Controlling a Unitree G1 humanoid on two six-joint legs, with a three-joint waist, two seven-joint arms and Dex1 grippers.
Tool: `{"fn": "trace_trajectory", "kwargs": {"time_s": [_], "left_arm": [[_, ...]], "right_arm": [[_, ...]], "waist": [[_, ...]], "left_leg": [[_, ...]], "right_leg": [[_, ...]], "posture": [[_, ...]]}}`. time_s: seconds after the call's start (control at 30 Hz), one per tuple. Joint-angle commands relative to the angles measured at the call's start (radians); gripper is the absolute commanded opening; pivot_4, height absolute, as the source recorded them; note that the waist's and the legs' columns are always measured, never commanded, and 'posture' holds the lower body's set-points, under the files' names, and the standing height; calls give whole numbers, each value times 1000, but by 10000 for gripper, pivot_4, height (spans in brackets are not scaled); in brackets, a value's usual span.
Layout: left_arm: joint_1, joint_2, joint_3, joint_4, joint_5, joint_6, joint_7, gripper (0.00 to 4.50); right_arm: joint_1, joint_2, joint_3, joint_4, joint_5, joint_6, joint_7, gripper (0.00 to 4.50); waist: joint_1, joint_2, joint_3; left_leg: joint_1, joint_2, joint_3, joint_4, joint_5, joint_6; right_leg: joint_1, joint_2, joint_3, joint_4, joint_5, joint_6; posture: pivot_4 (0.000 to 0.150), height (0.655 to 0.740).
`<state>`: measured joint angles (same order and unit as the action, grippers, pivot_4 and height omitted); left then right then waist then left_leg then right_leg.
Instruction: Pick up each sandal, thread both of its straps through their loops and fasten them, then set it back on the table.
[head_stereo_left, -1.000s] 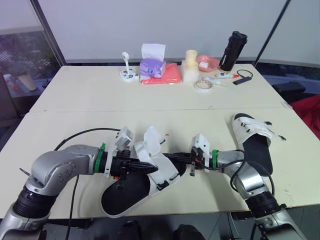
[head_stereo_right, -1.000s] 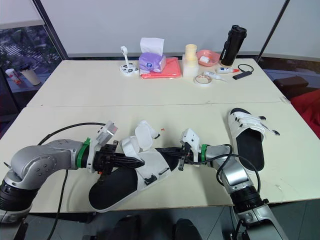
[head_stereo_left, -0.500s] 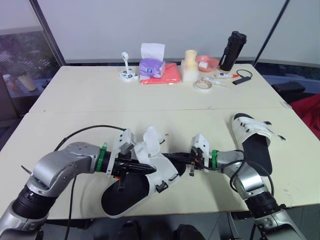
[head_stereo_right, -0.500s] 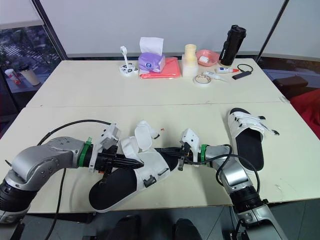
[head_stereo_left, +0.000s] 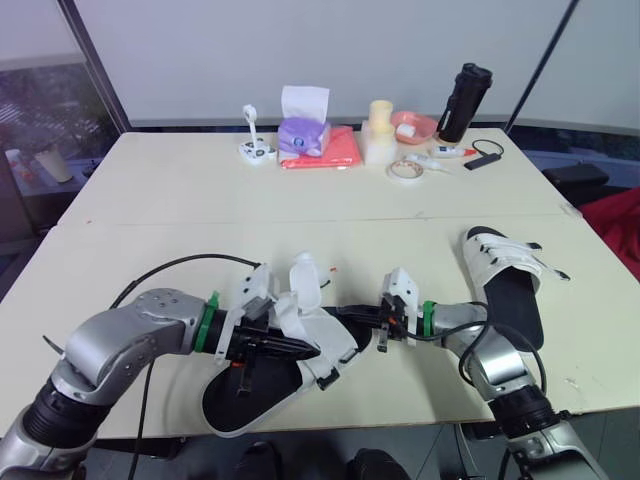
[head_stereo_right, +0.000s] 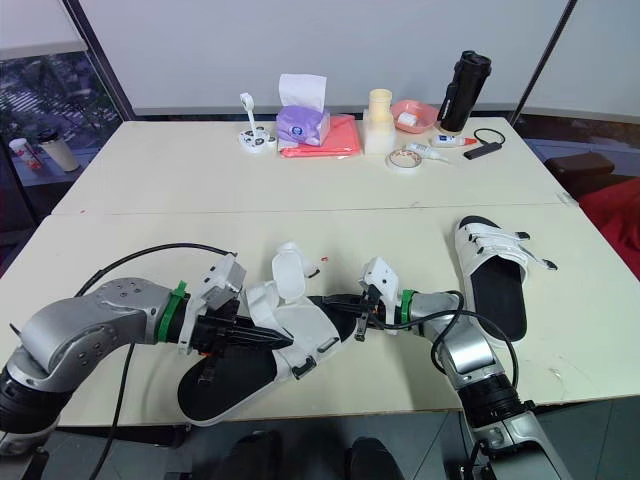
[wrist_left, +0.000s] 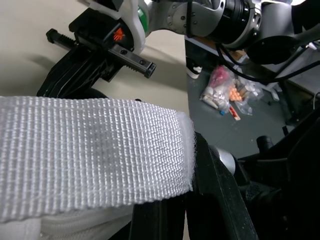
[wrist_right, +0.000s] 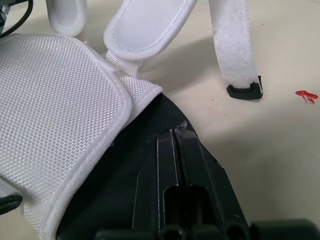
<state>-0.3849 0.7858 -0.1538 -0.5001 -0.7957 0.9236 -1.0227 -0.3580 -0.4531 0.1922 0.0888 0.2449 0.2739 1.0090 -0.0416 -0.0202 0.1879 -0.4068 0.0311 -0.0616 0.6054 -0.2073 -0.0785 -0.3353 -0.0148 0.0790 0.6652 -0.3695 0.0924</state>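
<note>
The near sandal (head_stereo_left: 262, 385), black-soled with white straps, lies at the table's front middle. My left gripper (head_stereo_left: 300, 350) reaches in from the left and is shut on one of its white woven straps (wrist_left: 90, 150). A padded flap (head_stereo_left: 303, 278) stands up above the sandal. From the right, my right gripper (head_stereo_left: 347, 313) rests shut and empty on the black sole; a loose strap end (wrist_right: 235, 55) hangs just beyond it. The second sandal (head_stereo_left: 510, 275) lies flat at the right with its straps across it, apart from both grippers.
Along the far side stand a tissue box (head_stereo_left: 303, 128), a red cloth (head_stereo_left: 335, 150), a stack of cups (head_stereo_left: 380, 130), a pink bowl (head_stereo_left: 415, 123), a black bottle (head_stereo_left: 465, 100) and a tape roll (head_stereo_left: 405, 171). The table's front edge (head_stereo_left: 400, 420) runs just below the near sandal.
My left gripper has turned a little over the near sandal. The right gripper and the second sandal have stayed put.
</note>
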Motion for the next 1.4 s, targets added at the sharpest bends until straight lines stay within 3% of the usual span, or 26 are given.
{"fn": "trace_trajectory", "kwargs": {"time_s": [0.03,0.2,0.43,0.57,0.73,0.93,1.1,1.27,1.4], "left_arm": [[-1,-1,-34,-36,19,-20,-14,377],[-42,7,-55,-22,86,-70,-16,377],[-51,44,53,12,-35,-6,-79,377],[-25,73,78,40,-45,-13,-110,0],[-18,99,71,66,-18,-54,-168,0],[-24,110,55,93,30,-96,-197,0],[-20,105,59,76,25,-85,-188,0],[-17,102,57,72,26,-80,-178,0],[-17,101,54,79,33,-84,-171,0]], "right_arm": [[43,-9,8,61,-31,55,-39,0],[54,-15,-2,48,-17,69,-43,0],[35,-10,-90,-29,145,239,-34,0],[-1,-58,-136,-100,268,373,24,16558],[-86,-150,-149,-87,389,604,112,40974],[-95,-209,-103,-105,422,698,190,40974],[-74,-191,-68,-139,418,706,187,40974],[-73,-155,-66,-162,436,719,172,40974],[-71,-143,-39,-134,365,664,135,40974]], "waist": [[1,0,0],[3,0,0],[6,1,1],[8,3,4],[4,3,9],[-1,3,10],[-2,3,10],[-3,3,10],[-2,3,10]], "left_leg": [[0,0,0,0,0,0],[0,0,0,0,0,0],[-1,0,0,0,0,0],[-2,-1,0,0,0,1],[-3,0,0,0,0,1],[-5,0,1,-4,-1,2],[-20,0,1,1,-1,2],[-21,0,1,4,-1,2],[-21,0,1,5,-1,2]], "right_leg": [[0,0,0,0,0,0],[0,0,0,0,0,0],[-1,0,0,0,0,0],[-2,-1,0,0,0,0],[-4,0,0,1,0,0],[-8,1,1,0,0,0],[-22,3,1,5,0,0],[-22,3,1,6,0,0],[-22,3,1,8,0,0]], "posture": [[1500,7400],[1500,7400],[1500,7400],[1500,7400],[1500,7400],[1500,7400],[1500,7400],[1500,7400],[1500,7400]]}}
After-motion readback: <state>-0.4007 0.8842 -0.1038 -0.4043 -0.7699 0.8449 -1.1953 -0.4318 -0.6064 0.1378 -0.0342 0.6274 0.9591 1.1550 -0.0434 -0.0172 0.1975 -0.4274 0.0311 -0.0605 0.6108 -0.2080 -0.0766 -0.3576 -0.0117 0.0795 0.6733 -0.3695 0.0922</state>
